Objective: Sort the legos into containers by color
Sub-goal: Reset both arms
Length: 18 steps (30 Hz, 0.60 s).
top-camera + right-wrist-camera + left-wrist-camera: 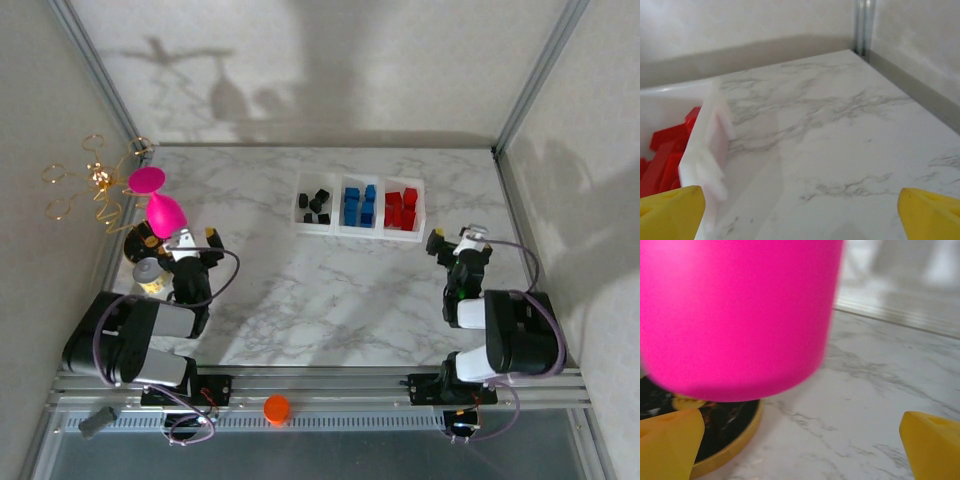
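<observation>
Three white containers stand in a row at the back middle of the table. The left one (315, 229) holds black legos (316, 203), the middle one (358, 232) blue legos (359, 205), and the right one (402, 237) red legos (402, 210). My right gripper (457, 238) hovers just right of the red tray, open with nothing between its yellow fingertips (932, 212). In the right wrist view the tray's wall (707, 150) and the red legos (660, 155) sit at the left. My left gripper (182, 238) is open and empty at the far left, beside the pink ornament (735, 315).
The pink goblet ornament (165, 212) hangs upside down above a black, gold-rimmed base (715, 440), with gold wire loops (90, 185) behind it. A small grey canister (150, 275) sits by the left arm. An orange cap (277, 408) lies on the front rail. Walls close in on both sides.
</observation>
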Each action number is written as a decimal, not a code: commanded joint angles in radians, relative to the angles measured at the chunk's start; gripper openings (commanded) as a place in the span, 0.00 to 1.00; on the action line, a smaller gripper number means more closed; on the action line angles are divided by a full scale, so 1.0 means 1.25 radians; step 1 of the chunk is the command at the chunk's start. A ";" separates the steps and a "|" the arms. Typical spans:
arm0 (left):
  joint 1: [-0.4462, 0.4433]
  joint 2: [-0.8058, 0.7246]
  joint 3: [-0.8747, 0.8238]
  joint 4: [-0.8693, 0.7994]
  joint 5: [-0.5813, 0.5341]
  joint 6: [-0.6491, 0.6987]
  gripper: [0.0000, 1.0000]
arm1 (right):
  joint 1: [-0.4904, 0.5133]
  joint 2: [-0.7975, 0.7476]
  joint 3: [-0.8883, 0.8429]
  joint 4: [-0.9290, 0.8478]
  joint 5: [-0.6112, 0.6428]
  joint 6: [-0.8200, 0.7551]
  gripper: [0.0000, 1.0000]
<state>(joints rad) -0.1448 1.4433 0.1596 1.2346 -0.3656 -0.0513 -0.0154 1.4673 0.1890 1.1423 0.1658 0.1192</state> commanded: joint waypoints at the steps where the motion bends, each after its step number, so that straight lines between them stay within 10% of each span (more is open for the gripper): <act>1: 0.008 0.069 -0.014 0.170 0.093 0.028 0.99 | 0.002 0.062 -0.014 0.189 -0.073 -0.044 0.99; 18: 0.052 0.076 0.046 0.059 0.108 -0.025 1.00 | 0.034 0.061 0.021 0.120 -0.020 -0.067 0.99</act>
<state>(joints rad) -0.0849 1.5364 0.2058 1.3048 -0.2481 -0.0647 0.0204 1.5394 0.1989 1.2465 0.1299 0.0528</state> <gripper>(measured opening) 0.994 0.988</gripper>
